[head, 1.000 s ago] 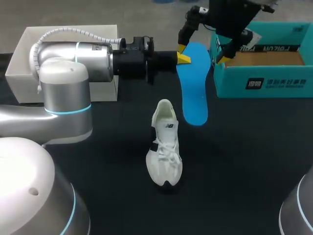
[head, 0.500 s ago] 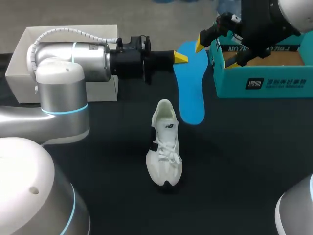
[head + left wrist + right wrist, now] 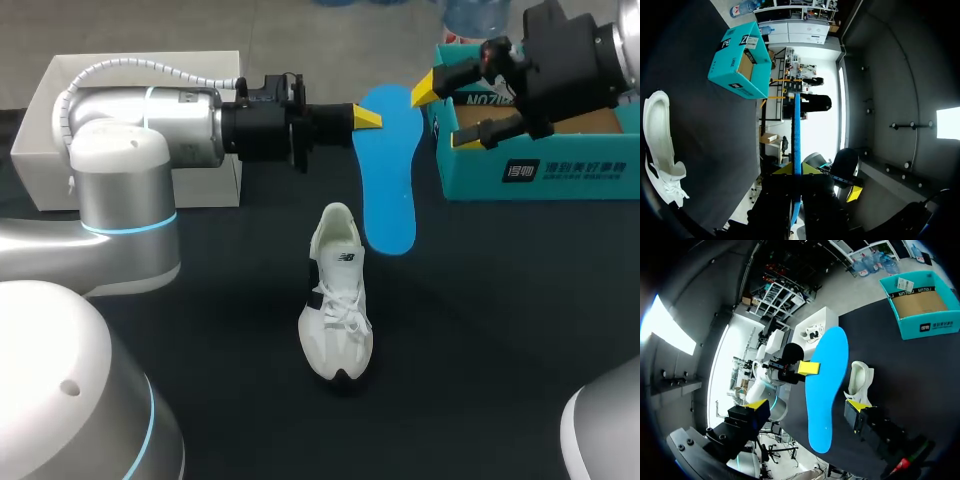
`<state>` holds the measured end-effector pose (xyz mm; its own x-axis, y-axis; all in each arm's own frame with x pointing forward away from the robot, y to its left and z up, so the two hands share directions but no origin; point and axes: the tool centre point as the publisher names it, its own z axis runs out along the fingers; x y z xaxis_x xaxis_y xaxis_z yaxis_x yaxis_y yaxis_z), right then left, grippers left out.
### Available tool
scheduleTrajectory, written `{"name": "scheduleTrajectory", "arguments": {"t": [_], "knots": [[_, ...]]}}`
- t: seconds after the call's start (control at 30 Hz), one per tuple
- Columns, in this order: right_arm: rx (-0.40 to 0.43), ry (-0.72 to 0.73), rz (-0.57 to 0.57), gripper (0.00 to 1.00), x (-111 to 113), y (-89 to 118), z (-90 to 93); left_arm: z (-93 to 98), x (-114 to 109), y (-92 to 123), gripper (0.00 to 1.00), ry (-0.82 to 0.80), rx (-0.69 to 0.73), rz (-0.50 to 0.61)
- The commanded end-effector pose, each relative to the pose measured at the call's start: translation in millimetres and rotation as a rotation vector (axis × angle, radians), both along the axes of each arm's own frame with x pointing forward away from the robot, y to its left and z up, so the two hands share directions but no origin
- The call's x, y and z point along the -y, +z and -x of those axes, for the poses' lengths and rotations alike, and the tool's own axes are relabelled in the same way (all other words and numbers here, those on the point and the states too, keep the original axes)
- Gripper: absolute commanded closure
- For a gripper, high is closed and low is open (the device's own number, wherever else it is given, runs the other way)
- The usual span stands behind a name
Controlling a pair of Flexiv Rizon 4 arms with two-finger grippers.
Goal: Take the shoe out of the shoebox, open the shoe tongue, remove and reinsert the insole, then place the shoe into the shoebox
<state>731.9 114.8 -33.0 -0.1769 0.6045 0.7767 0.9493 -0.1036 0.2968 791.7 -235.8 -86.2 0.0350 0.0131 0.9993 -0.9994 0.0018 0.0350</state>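
Right jaws have pulled away toward the teal shoebox [image 3: 540, 168], wide open and empty. My left jaws pinch the blue insole [image 3: 390, 175] by its edge, up beside the white shoe [image 3: 337, 300] on the counter [image 3: 500, 340], ready to go back in, I think.

- Insole [image 3: 390, 170]: blue, smooth, matt, foam look; thin, seen edge-on in left wrist view.
- Shoe [image 3: 337, 300]: white cloth upper, fine-textured, matt; woven laces; small black patch at side.
- Shoebox [image 3: 540, 165]: teal card outside, smooth, faint sheen; inside raw brown card, matt.
- Table [image 3: 500, 330]: black, matt, non-reflective.
- Left arm [image 3: 150, 125]: silver shell, satin metallic finish; wrist section black, matt.
- Hose [image 3: 150, 68]: white, ribbed plastic.
- White box [image 3: 60, 100]: smooth, matt.
- Left gripper [image 3: 366, 118], right gripper [image 3: 443, 115]: yellow tips, matt plastic look; black bodies.
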Motion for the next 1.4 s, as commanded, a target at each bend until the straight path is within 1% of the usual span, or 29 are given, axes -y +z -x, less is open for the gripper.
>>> {"name": "scheduleTrajectory", "arguments": {"t": [0.03, 0.17, 0.23, 0.27, 0.3, 0.43, 0.67, 0.77, 0.83, 1.0, 1.23, 1.4], "knots": [[0.012, 0.025, -0.092, 0.00, 0.6, -4.3, 0.3, 0.6, -4.3, 2.8, 1.00, -0.004, -0.001, 0.002], [0.012, 0.025, -0.092, 0.00, 0.6, -4.3, 0.3, 2.9, -5.4, 4.8, 1.00, -0.021, -0.003, 0.011], [0.025, 0.027, -0.216, 0.00, 3.2, -14.0, -2.6, 2.9, -5.4, 4.8, 1.00, -0.025, -0.002, 0.010], [0.029, 0.022, -0.263, 0.00, 5.5, -17.6, -4.0, 2.1, -5.8, 4.7, 1.00, -0.026, -0.002, 0.009], [0.029, 0.019, -0.286, 0.00, 8.0, -21.0, -5.2, 1.4, -6.5, 4.7, 1.00, -0.026, -0.002, 0.008], [0.046, 0.036, -0.336, 0.00, 12.2, -25.3, -9.3, 0.0, -10.3, 5.7, 1.00, -0.023, -0.013, 0.012], [0.030, 0.087, -0.435, 0.00, 12.3, -34.1, -19.0, 0.5, -15.1, 6.2, 1.00, -0.033, -0.041, 0.015], [0.010, 0.112, -0.458, 0.00, 12.7, -36.6, -21.6, 0.0, -16.8, 8.7, 1.00, -0.035, -0.042, 0.014], [-0.010, 0.121, -0.452, 0.00, 14.2, -37.8, -23.1, -0.4, -17.9, 10.2, 1.00, -0.037, -0.043, 0.016], [-0.020, 0.131, -0.459, 0.00, 15.8, -39.3, -25.9, -1.0, -18.4, 10.6, 1.00, -0.040, -0.043, 0.020], [-0.040, 0.139, -0.470, 0.00, 24.8, -41.7, -32.6, -1.4, -17.5, 10.0, 1.00, -0.047, -0.046, 0.020], [-0.042, 0.139, -0.499, 0.00, 27.9, -43.7, -35.2, -1.3, -16.5, 12.5, 1.00, -0.047, -0.043, 0.024]]}}
